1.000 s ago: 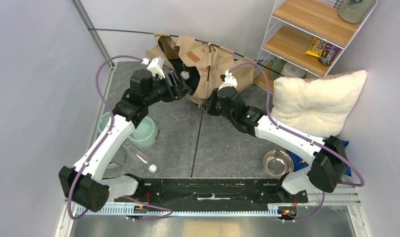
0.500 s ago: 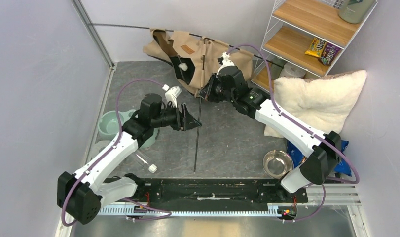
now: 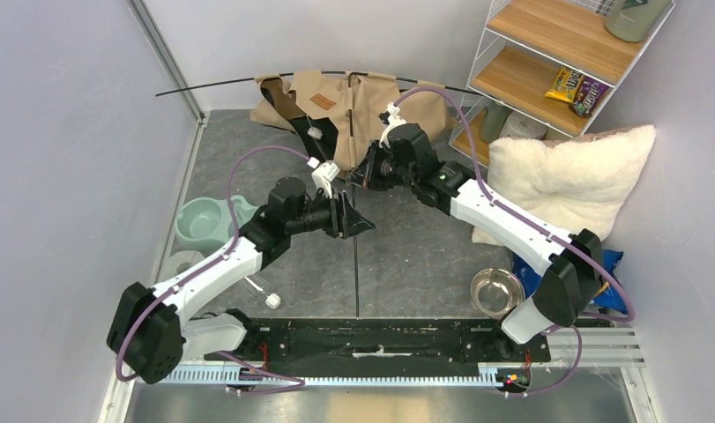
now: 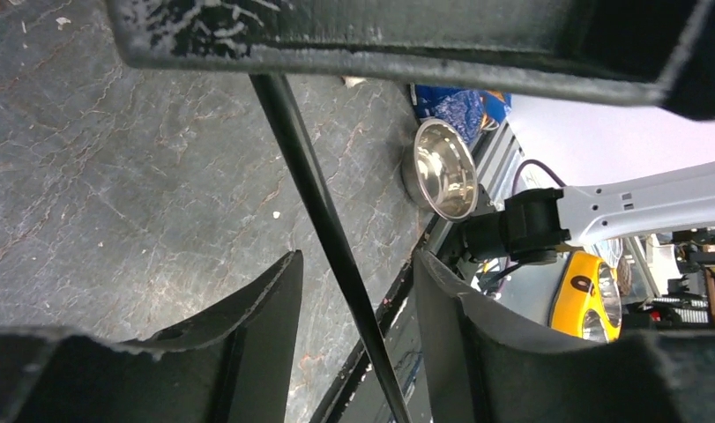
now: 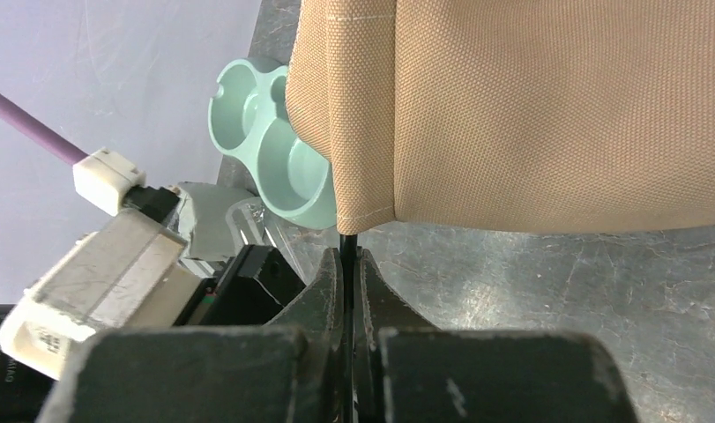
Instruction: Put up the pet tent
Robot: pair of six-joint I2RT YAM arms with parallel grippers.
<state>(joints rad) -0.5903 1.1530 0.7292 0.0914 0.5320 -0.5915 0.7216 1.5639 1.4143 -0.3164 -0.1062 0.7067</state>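
With right gripper (image 3: 359, 175) pinching the pole (image 3: 357, 264) beside the tent (image 3: 371, 97), close open left gripper (image 3: 354, 220) squarely round it.

The tan pet tent (image 3: 358, 106) lies slumped against the far wall, one thin black pole (image 3: 239, 83) arching above it. A second pole (image 3: 355, 264) runs straight toward the near edge. The right gripper (image 3: 361, 174) meets it by the fabric, with the left gripper (image 3: 358, 222) just below. A fluffy white pillow (image 3: 561, 176) leans at right.
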